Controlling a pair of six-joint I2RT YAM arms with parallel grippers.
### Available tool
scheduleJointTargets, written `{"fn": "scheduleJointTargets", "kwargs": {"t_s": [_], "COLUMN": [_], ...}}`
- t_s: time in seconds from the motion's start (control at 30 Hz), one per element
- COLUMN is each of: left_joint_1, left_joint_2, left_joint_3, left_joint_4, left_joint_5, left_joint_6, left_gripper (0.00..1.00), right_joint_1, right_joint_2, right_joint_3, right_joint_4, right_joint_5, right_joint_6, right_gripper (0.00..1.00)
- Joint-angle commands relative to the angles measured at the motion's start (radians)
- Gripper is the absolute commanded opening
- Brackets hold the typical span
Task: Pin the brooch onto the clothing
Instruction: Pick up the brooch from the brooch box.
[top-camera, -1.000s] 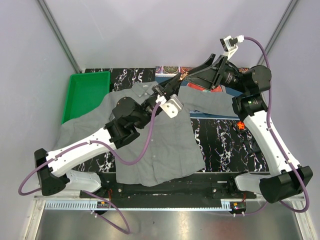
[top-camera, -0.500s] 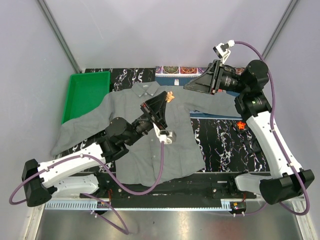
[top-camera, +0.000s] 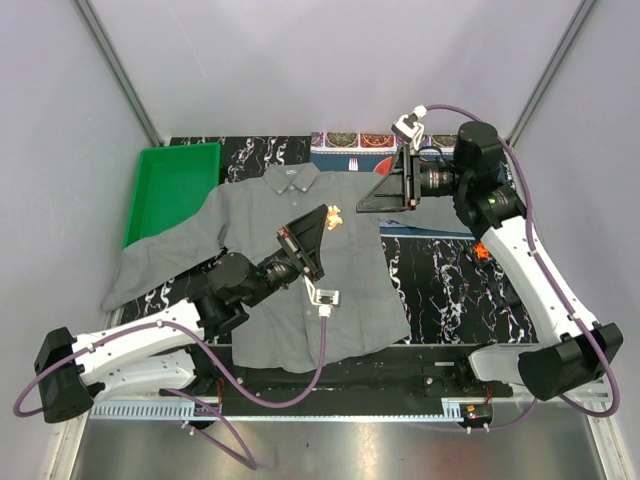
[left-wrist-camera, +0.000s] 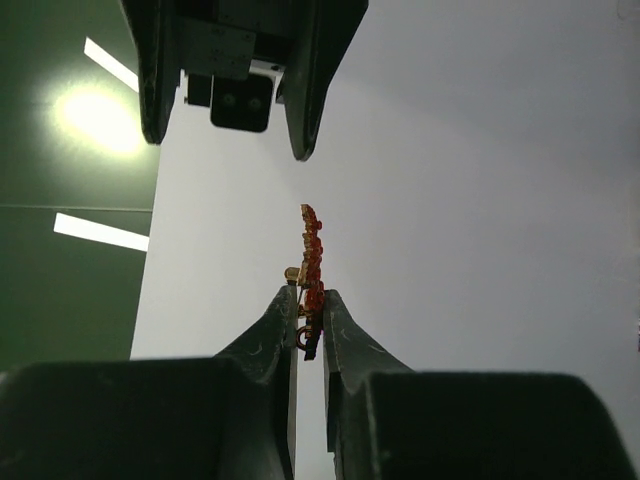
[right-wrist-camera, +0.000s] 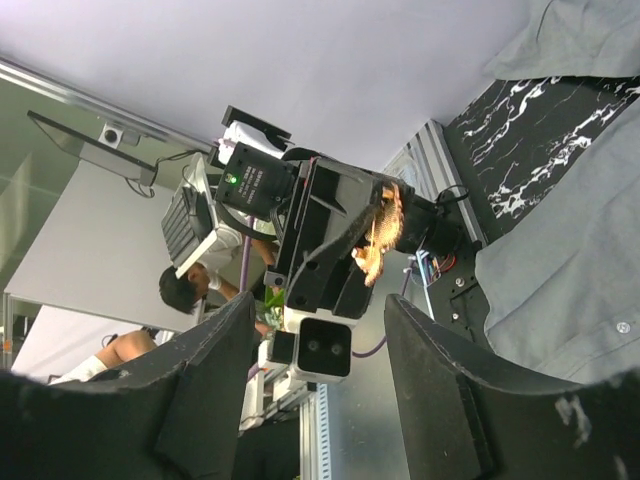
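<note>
The left gripper (left-wrist-camera: 307, 297) pinched the one brooch (left-wrist-camera: 311, 245), an orange-and-gold piece standing edge-on out of its nearly closed fingertips, held in the air above the single grey shirt (top-camera: 260, 205), which lay spread flat on the table below it. The right gripper (right-wrist-camera: 318, 302) faced it from just beyond the brooch, its two fingers spread wide with nothing between them. One green tray (top-camera: 170, 190) lay well off to the left of the left gripper, and one patterned placemat (top-camera: 345, 140) lay on the far side of both grippers.
</note>
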Motion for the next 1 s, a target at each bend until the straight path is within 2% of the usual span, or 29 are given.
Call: {"fn": "scheduleJointTargets", "kwargs": {"t_s": [0.0, 0.13, 0.27, 0.63, 0.97], "left_joint_1": [-0.003, -0.003, -0.003, -0.003, -0.003], "left_joint_2": [-0.029, -0.032, -0.034, -0.04, -0.049], "left_joint_3": [-0.028, -0.042, -0.04, -0.048, -0.051], "left_joint_4": [0.069, 0.075, 0.078, 0.064, 0.05], "left_joint_5": [0.072, 0.077, 0.085, 0.1, 0.117], "left_joint_6": [0.099, 0.12, 0.135, 0.162, 0.185], "left_gripper": [0.02, 0.03, 0.04, 0.03, 0.05], "right_joint_1": [0.025, 0.073, 0.111, 0.143, 0.159], "right_joint_2": [0.022, 0.053, 0.077, 0.083, 0.103], "right_joint_3": [0.019, 0.039, 0.071, 0.075, 0.092], "right_joint_4": [0.015, -0.005, -0.14, -0.149, -0.149], "right_joint_5": [-0.033, -0.036, -0.01, 0.002, 0.021], "right_joint_6": [-0.016, -0.046, -0.183, -0.195, -0.197], "right_gripper": [0.6, 0.56, 0.55, 0.43, 0.28]}}
